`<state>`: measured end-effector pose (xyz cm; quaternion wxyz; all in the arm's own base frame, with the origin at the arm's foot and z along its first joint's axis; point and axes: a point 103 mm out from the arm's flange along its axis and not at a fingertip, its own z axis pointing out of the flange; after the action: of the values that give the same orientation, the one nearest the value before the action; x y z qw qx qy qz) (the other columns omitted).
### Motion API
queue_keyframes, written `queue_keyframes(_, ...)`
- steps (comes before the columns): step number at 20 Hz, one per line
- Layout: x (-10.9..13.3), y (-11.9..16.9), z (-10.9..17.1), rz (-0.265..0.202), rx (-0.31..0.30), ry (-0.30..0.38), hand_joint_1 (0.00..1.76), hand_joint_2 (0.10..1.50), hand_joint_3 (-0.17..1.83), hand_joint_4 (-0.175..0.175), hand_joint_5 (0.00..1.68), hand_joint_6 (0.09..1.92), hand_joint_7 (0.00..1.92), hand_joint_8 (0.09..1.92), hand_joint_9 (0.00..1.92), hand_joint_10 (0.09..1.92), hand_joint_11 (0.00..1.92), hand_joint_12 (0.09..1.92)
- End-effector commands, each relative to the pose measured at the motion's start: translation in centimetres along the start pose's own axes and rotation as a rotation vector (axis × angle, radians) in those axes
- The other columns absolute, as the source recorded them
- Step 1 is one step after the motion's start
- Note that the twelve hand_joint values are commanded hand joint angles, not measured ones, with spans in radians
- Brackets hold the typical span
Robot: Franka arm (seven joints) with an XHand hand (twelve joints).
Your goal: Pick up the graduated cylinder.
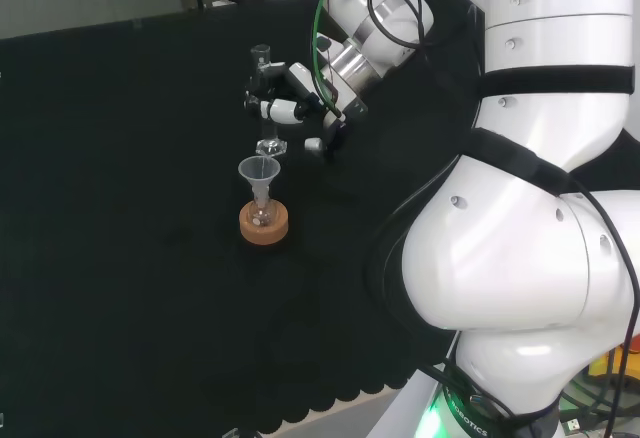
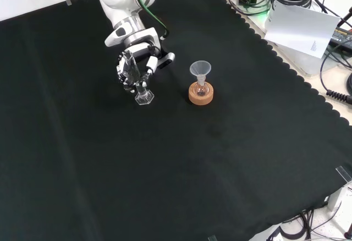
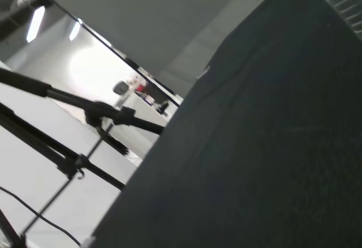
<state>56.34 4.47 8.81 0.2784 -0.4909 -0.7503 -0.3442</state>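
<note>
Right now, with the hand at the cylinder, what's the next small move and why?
Probably a short straight lift. The hand has its fingers curled round the graduated cylinder, whose base looks to sit on the black cloth, upright. The flask with funnel on its cork ring stands close beside it, so rising vertically should avoid a knock.

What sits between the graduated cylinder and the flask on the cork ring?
Nothing: in the front view bare black cloth separates the graduated cylinder from the flask on its cork ring.
</note>
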Motion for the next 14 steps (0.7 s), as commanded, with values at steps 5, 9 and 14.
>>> queue_keyframes(5, 2.0, -0.9, -2.7, 0.007, 0.066, -0.145, 1.11, 1.15, 0.0, -0.11, 0.93, 1.11, 1.15, 0.46, 1.42, 0.09, 1.35, 0.73)
queue_keyframes(9, 3.4, -1.8, -3.9, 0.015, 0.086, -0.198, 1.12, 1.15, 0.0, -0.113, 0.94, 1.09, 1.17, 0.45, 1.43, 0.09, 1.36, 0.72)
queue_keyframes(14, 5.2, -3.3, -5.5, 0.022, 0.119, -0.257, 1.12, 1.14, 0.0, -0.115, 0.95, 1.09, 1.19, 0.45, 1.45, 0.09, 1.37, 0.72)
